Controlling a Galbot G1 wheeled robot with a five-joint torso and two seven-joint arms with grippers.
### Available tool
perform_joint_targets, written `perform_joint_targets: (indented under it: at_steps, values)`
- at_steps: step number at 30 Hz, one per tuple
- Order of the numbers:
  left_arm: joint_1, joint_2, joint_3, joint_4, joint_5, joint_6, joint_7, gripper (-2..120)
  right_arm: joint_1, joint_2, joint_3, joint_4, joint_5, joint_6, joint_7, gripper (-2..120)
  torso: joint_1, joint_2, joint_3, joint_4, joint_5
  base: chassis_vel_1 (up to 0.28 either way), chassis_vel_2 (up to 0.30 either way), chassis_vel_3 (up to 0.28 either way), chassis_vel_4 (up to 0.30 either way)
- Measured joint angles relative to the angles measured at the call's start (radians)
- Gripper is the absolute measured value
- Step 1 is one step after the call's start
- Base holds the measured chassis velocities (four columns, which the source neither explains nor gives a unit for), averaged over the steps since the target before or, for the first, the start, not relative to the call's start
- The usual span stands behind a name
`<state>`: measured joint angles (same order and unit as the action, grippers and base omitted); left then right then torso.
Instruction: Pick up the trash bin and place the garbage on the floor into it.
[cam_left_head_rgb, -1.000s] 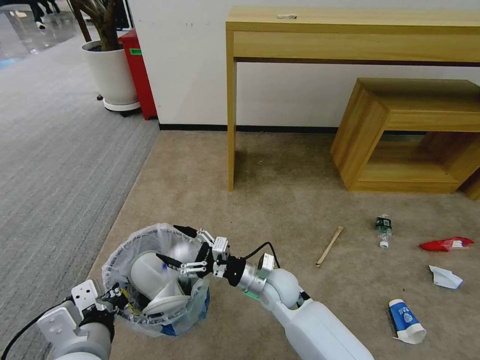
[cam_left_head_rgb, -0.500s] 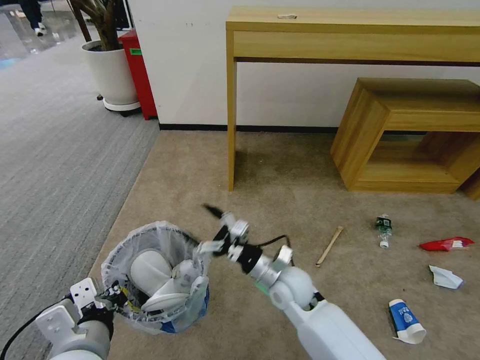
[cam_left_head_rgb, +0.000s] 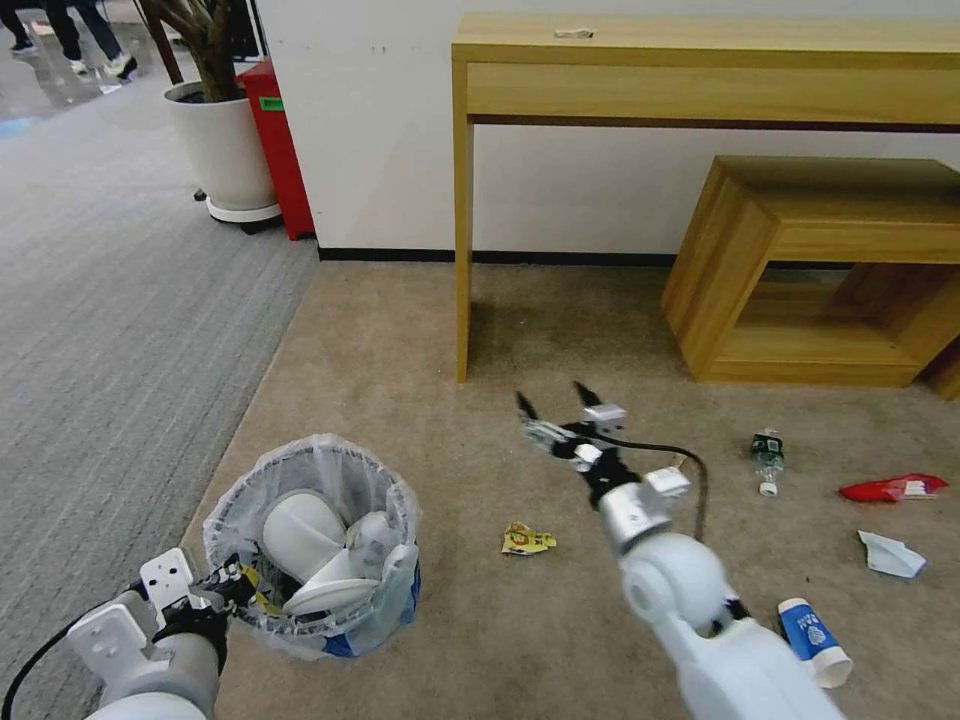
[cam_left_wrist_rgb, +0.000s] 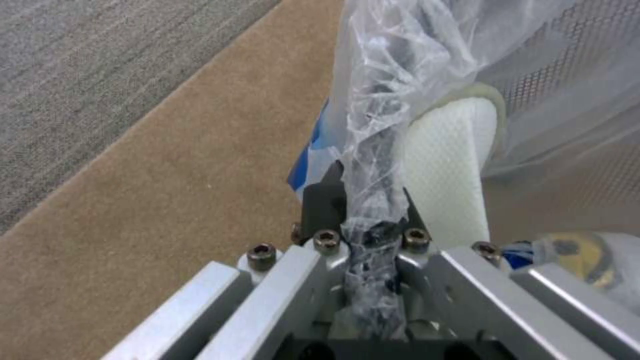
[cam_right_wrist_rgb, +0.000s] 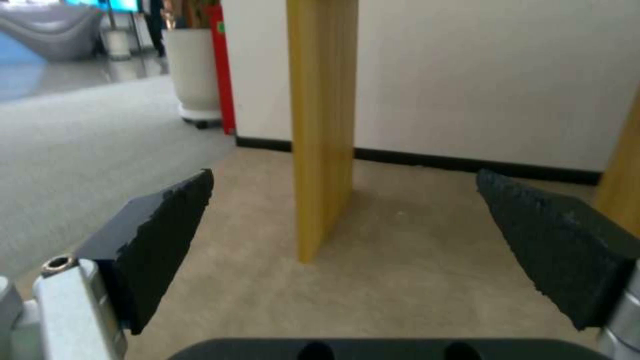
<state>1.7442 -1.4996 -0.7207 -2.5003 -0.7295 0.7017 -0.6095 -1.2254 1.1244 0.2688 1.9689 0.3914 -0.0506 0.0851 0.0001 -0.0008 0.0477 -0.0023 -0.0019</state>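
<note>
The trash bin (cam_left_head_rgb: 378, 600), blue at the base with a crinkly white liner, sits on the beige floor (cam_left_head_rgb: 400, 340) at the lower left, with white slippers (cam_left_head_rgb: 300, 530) inside. My left gripper (cam_left_head_rgb: 228, 588) is shut on the bin's near rim, with the liner (cam_left_wrist_rgb: 373, 150) pinched between its fingers. Over the carpet right of the bin, my right gripper (cam_left_head_rgb: 555, 398) hangs open and holds nothing, its pads (cam_right_wrist_rgb: 160, 240) wide apart. Garbage lies around it: a yellow wrapper (cam_left_head_rgb: 528, 540), a small bottle (cam_left_head_rgb: 768, 455), a red packet (cam_left_head_rgb: 893, 488), white paper (cam_left_head_rgb: 890, 555) and a blue-white carton (cam_left_head_rgb: 812, 640).
A tall wooden table (cam_left_head_rgb: 462, 250) stands against the wall, its leg (cam_right_wrist_rgb: 323, 130) straight ahead of the right gripper. A low wooden bench (cam_left_head_rgb: 800, 270) is at the right. A potted plant (cam_left_head_rgb: 220, 150) and a red box (cam_left_head_rgb: 278, 150) stand at the far left beside grey ribbed carpet (cam_left_head_rgb: 120, 330).
My right gripper has moved away from above the bin and swung right over the carpet, still open. The yellow wrapper now shows where the arm had covered the floor. The left gripper keeps its hold.
</note>
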Motion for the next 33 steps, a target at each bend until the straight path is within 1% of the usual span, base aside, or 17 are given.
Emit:
perform_joint_targets:
  at_steps: [1, 2, 3, 4, 7, 8, 11, 15, 20, 23, 25, 27, 28, 29, 31, 32, 33]
  values:
    - [-0.002, 0.001, -0.002, 0.0, -0.009, 0.0, -0.001, 1, -0.032, -0.031, 0.03, 0.028, -0.003, -0.004, -0.007, 100, 0.0, 0.0, 0.0, 0.0, 0.0002, 0.0, 0.0, 0.0, 0.0]
    - [-0.003, 0.002, -0.003, 0.0, -0.014, 0.0, -0.001, 1, -0.055, -0.051, 0.056, 0.053, -0.001, -0.007, -0.013, 100, 0.0, 0.0, 0.0, 0.0001, -0.0001, 0.0, 0.0, 0.0, 0.0]
    - [-0.007, 0.004, -0.007, 0.0, -0.027, 0.0, -0.001, 1, -0.093, -0.062, 0.104, 0.089, 0.003, -0.007, -0.025, 100, 0.0, 0.0, 0.0, 0.0002, -0.0001, 0.0, 0.0, 0.0, 0.0]
    - [-0.007, 0.004, -0.007, 0.0, -0.027, 0.0, -0.001, 1, -0.093, -0.062, 0.104, 0.089, 0.003, -0.007, -0.025, 100, 0.0, 0.0, 0.0, 0.0002, -0.0001, 0.0, 0.0, 0.0, 0.0]
    - [-0.022, 0.01, -0.022, 0.0, -0.046, 0.0, -0.002, 1, -0.133, -0.048, 0.175, 0.114, 0.011, 0.019, -0.043, 100, 0.0, 0.0, 0.0, 0.0001, -0.0001, 0.0, 0.0, 0.0, 0.0]
    - [-0.022, 0.01, -0.022, 0.0, -0.046, 0.0, -0.002, 1, -0.133, -0.048, 0.175, 0.114, 0.011, 0.019, -0.043, 100, 0.0, 0.0, 0.0, 0.0001, -0.0001, 0.0, 0.0, 0.0, 0.0]
    - [-0.028, 0.018, -0.033, 0.0, -0.058, 0.0, -0.004, 1, -0.153, -0.025, 0.225, 0.111, 0.023, 0.055, -0.065, 100, 0.0, 0.0, 0.0, 0.0002, -0.0001, 0.0, 0.0, 0.0, 0.0]
    - [-0.03, 0.023, -0.036, 0.0, -0.061, 0.0, -0.004, 1, -0.163, -0.019, 0.243, 0.092, 0.031, 0.068, -0.089, 100, 0.0, 0.0, 0.0, 0.0001, -0.0001, 0.0, 0.0, 0.0, 0.0]
    - [-0.029, 0.025, -0.035, 0.0, -0.062, 0.0, -0.004, 1, -0.157, -0.029, 0.218, 0.077, 0.029, 0.062, -0.096, 100, 0.0, 0.0, 0.0, 0.0001, -0.0002, 0.0, 0.0, 0.0, 0.0]
    - [-0.026, 0.029, -0.042, 0.0, -0.062, 0.0, -0.005, 1, -0.126, -0.045, 0.159, 0.048, 0.023, 0.027, -0.093, 100, 0.0, 0.0, 0.0, 0.0001, -0.0001, 0.0, 0.0, 0.0, 0.0]
    - [-0.026, 0.03, -0.046, 0.0, -0.062, -0.001, -0.005, 1, -0.115, -0.05, 0.138, 0.036, 0.023, 0.016, -0.088, 100, 0.0, 0.0, 0.0, 0.0001, -0.0002, 0.0, 0.0, 0.0, 0.0]
    - [-0.026, 0.031, -0.053, 0.0, -0.059, -0.009, -0.018, 1, -0.066, -0.061, 0.075, -0.015, 0.028, -0.021, -0.086, 100, 0.0, 0.0, 0.0, 0.0002, -0.0002, 0.0, 0.0, 0.0, 0.0]
    - [-0.026, 0.031, -0.053, 0.0, -0.059, -0.009, -0.018, 1, -0.066, -0.061, 0.075, -0.015, 0.028, -0.021, -0.086, 100, 0.0, 0.0, 0.0, 0.0002, -0.0002, 0.0, 0.0, 0.0, 0.0]
    - [-0.026, 0.031, -0.054, 0.0, -0.058, -0.013, -0.022, 1, -0.043, -0.064, 0.053, -0.038, 0.038, -0.044, -0.102, 100, 0.0, 0.0, 0.0, 0.0002, -0.0001, 0.0, 0.0, 0.0, 0.0]
    - [-0.025, 0.03, -0.056, 0.0, -0.057, -0.016, -0.025, 1, 0.007, -0.073, 0.007, -0.082, 0.066, -0.122, -0.142, 100, 0.0, 0.0, 0.0, 0.0003, -0.0003, 0.0, 0.0, 0.0, 0.0]
    - [-0.025, 0.03, -0.056, 0.0, -0.057, -0.016, -0.025, 1, 0.007, -0.073, 0.007, -0.082, 0.066, -0.122, -0.142, 100, 0.0, 0.0, 0.0, 0.0003, -0.0003, 0.0, 0.0, 0.0, 0.0]
    - [-0.024, 0.029, -0.056, 0.0, -0.056, -0.016, -0.026, 1, 0.025, -0.075, -0.011, -0.097, 0.07, -0.145, -0.153, 100, 0.0, 0.0, 0.0, 0.0001, -0.0003, 0.0, 0.0, 0.0, 0.0]
